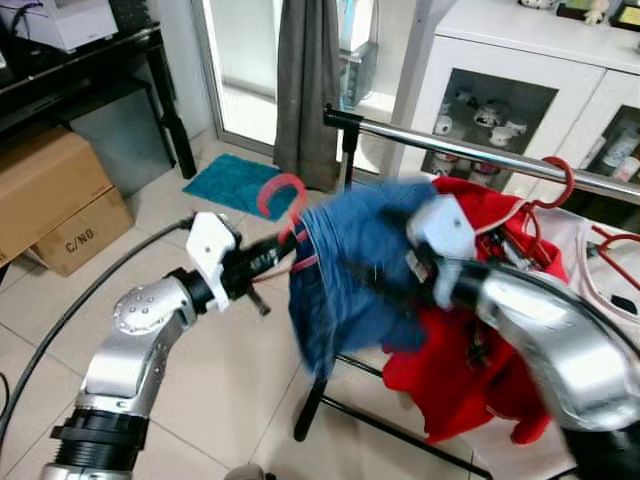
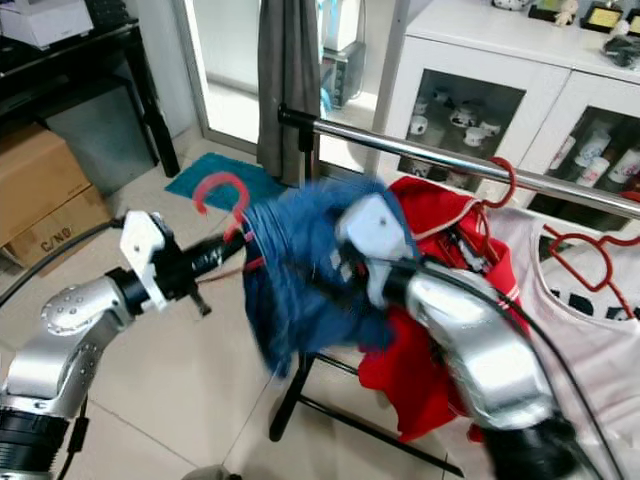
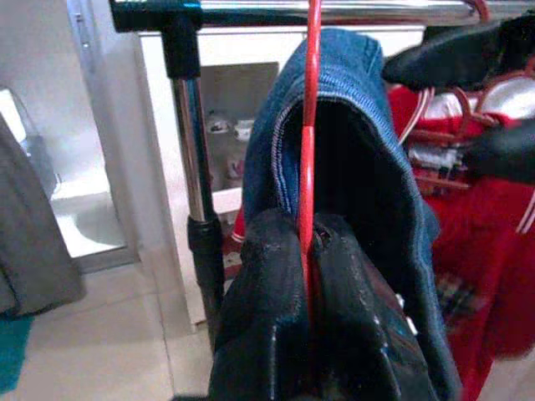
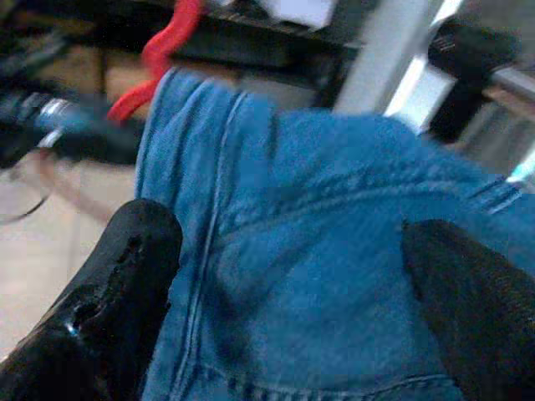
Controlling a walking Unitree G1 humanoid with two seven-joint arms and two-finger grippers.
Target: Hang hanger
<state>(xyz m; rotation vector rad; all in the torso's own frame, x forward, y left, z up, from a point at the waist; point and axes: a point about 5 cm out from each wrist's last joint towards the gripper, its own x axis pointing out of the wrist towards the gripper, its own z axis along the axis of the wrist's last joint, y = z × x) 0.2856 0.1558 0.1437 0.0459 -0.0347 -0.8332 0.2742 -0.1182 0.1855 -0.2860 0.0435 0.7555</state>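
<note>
A red hanger carries folded blue jeans, held low in front of the chrome rail of a clothes rack. My left gripper is shut on the hanger's wire just below its hook; in the left wrist view the red wire runs up from between the fingers toward the rail. My right gripper is open against the jeans, its fingers spread wide on either side of the denim. The right arm is blurred in the eye views.
A red garment and a white shirt hang on red hangers further along the rail. Behind stands a white glass-door cabinet. Cardboard boxes, a teal mat and a grey curtain are to the left; the rack's black foot crosses the tiles.
</note>
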